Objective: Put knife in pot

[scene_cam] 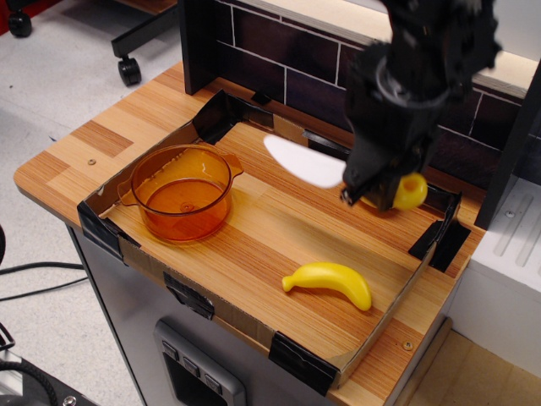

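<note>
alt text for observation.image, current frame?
A black end effector holds a white-bladed, yellow-handled toy knife above the wooden tray, right of a translucent orange plastic pot. A yellow plastic banana lies near the tray's front.

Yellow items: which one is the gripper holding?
The knife: its yellow handle sits in the gripper, white blade sticking out left, lifted off the board. The banana lies loose near the tray's front edge.

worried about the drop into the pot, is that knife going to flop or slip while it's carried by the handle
The knife probably stays stiff: its white blade juts out sideways from the gripper without sagging. It looks like light moulded plastic, so little strain. The smooth, rounded yellow handle could twist or slip in the grip, and the long blade may pivot before reaching the pot.
</note>
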Robot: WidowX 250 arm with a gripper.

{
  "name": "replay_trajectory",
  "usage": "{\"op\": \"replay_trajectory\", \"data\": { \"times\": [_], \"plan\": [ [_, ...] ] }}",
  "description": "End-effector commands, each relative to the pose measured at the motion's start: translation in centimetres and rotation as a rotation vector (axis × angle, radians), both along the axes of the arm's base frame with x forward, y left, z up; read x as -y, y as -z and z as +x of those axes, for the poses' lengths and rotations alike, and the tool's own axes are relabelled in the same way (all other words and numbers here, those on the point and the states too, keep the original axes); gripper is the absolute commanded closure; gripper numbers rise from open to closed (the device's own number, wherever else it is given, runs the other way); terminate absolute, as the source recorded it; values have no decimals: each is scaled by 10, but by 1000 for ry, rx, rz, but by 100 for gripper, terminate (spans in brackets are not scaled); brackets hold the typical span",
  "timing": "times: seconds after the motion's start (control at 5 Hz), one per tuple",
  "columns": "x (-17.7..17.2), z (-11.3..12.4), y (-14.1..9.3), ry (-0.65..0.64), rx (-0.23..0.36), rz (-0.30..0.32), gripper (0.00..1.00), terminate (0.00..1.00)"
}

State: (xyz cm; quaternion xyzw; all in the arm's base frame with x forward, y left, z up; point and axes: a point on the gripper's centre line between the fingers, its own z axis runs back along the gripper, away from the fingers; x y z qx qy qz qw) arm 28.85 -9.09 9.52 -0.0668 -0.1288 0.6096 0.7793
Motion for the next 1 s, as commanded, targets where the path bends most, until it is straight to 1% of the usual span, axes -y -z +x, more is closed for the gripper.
{"op": "replay_trajectory", "data": {
  "times": [0.0,0.2,0.4,0.6,0.8],
  "plan": [
    [-70,-9,-16,-18,-45,40,100,0],
    [-104,-2,-8,-43,-57,68,100,0],
    [-136,1,-5,-60,-43,76,100,0],
    [-154,1,6,-49,-67,85,100,0],
    [-166,-2,11,-39,-59,101,100,0]
  ]
}}
